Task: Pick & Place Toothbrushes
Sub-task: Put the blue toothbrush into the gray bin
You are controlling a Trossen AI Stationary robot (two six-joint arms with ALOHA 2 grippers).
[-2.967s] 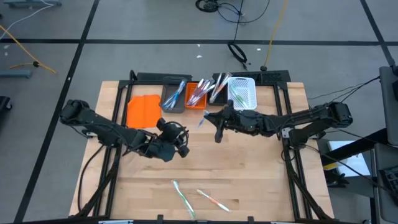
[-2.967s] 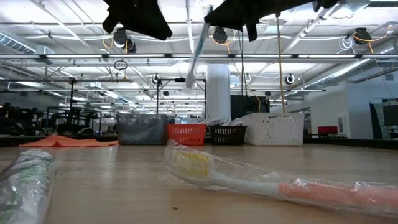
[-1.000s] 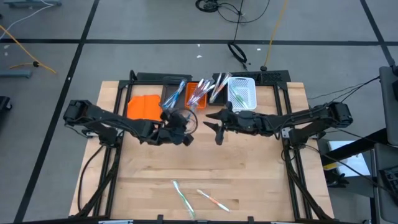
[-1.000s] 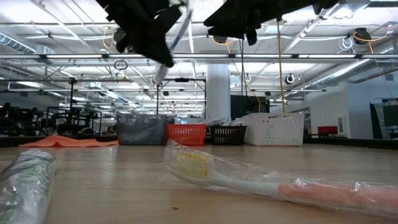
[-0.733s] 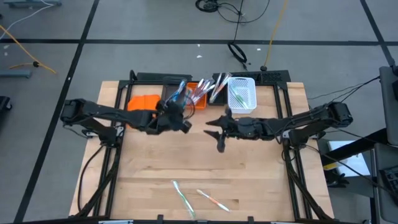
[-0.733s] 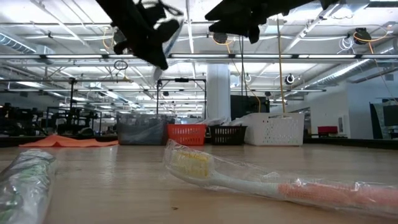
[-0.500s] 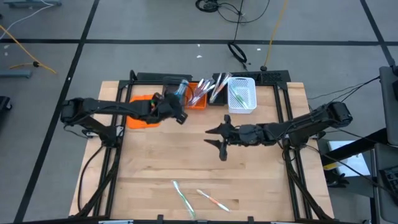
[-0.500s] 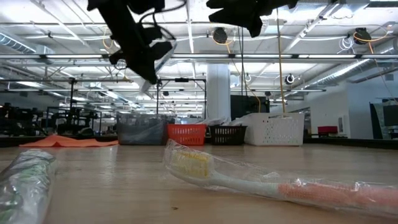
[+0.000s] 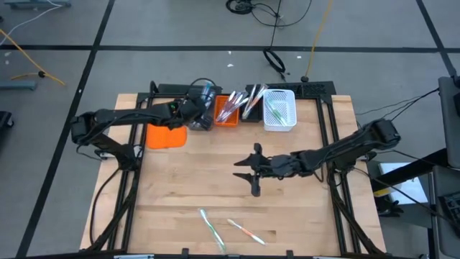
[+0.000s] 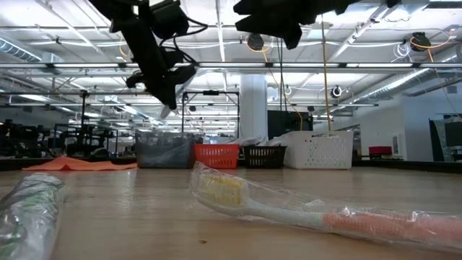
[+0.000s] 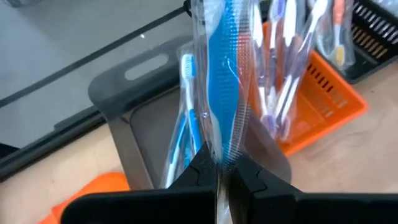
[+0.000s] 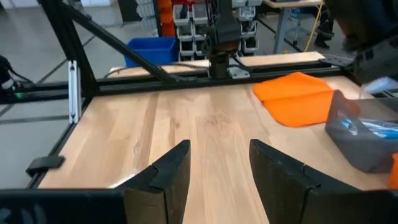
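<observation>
A wrapped blue toothbrush (image 11: 225,93) is clamped in the left gripper (image 11: 219,175) above the grey bin (image 9: 200,119) at the far side of the table (image 9: 302,208). The right gripper (image 12: 214,163) is held spread and empty over mid-table. Two toothbrushes (image 9: 228,230) lie near the front edge.

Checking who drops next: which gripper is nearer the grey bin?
Left. The left gripper holds a blue toothbrush right over the grey bin; the right gripper hangs open mid-table, well away.

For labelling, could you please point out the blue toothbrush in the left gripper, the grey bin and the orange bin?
blue toothbrush (image 11: 225,81), left wrist view, wrapped handle.
grey bin (image 11: 138,134), left wrist view, inner wall.
orange bin (image 11: 323,93), left wrist view, slotted side.
</observation>
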